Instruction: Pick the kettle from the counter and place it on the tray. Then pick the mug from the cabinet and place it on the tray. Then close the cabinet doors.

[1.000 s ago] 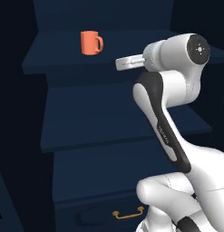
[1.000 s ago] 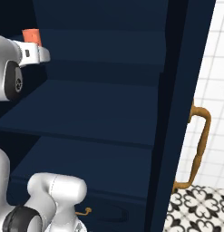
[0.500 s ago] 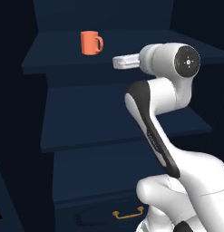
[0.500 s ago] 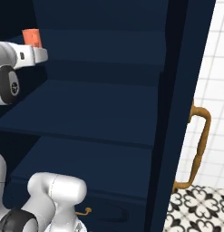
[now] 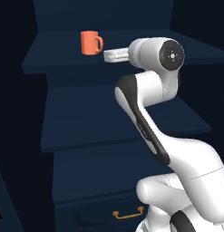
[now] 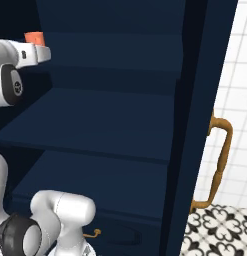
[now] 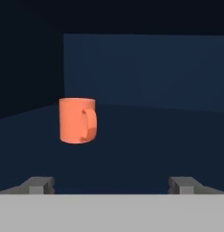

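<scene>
Across the whole left base view stands the cabinet (image 5: 99, 131), its shelves exposed — its doors not yet shut. Upper left, the mug (image 5: 91, 42) sits upright on the top shelf, unlifted. Just right of it hovers the end effector (image 5: 109, 56), jaws spread wide and empty — so the mug's transfer and door closing remain.

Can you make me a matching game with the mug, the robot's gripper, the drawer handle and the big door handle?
Things:
1. mug
2. gripper
3. drawer handle
4. door handle

Descriptions:
A. small and gold, low down
B. orange, upright on a cabinet shelf
C. long and gold, standing upright
D. open, holding nothing

Pairs: 1-B, 2-D, 3-A, 4-C
</scene>
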